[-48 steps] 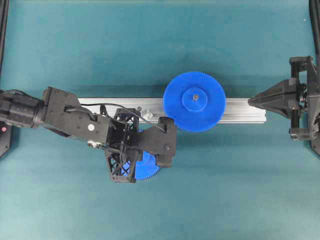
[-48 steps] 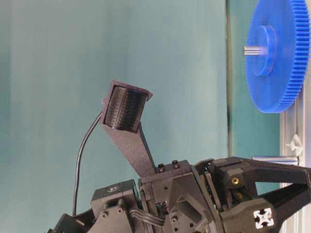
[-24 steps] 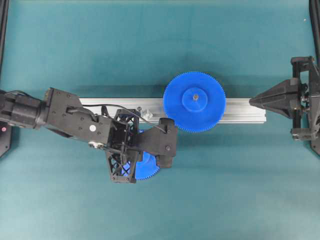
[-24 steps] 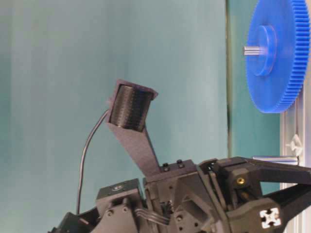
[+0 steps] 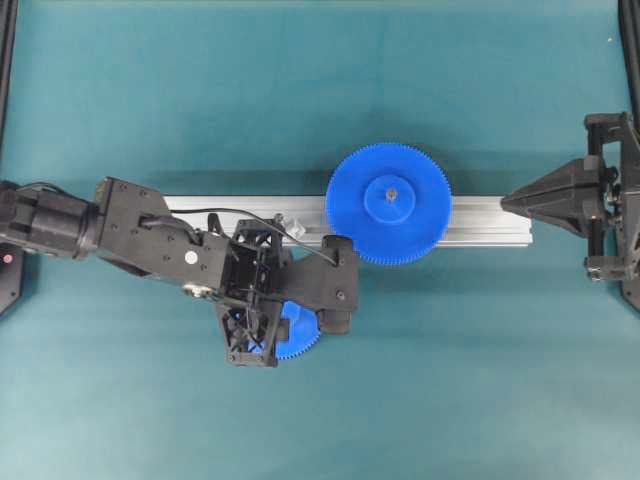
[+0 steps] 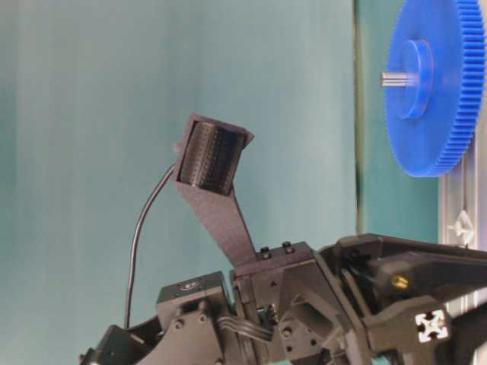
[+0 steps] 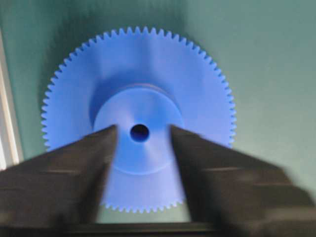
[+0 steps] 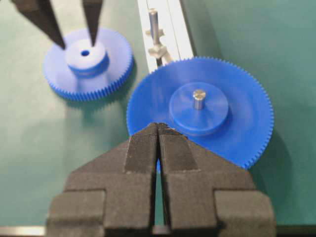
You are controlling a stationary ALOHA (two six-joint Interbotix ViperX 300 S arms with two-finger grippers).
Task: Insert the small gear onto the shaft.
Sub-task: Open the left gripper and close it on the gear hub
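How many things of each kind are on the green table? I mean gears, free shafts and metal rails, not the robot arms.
Gears: 2, the small gear and the large gear
Free shafts: 1, the shaft
Metal rails: 1, the rail
Total: 4

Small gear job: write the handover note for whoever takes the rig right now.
Left gripper: open, its fingers above the raised hub of the small gear, no grip yet.
Right gripper: shut, empty, idle off the rail's right end.
Small gear lies flat on the mat beside the rail. The shaft stands bare on the rail; the large gear is already mounted.
Left: grasp, lift, seat the small gear on the shaft.
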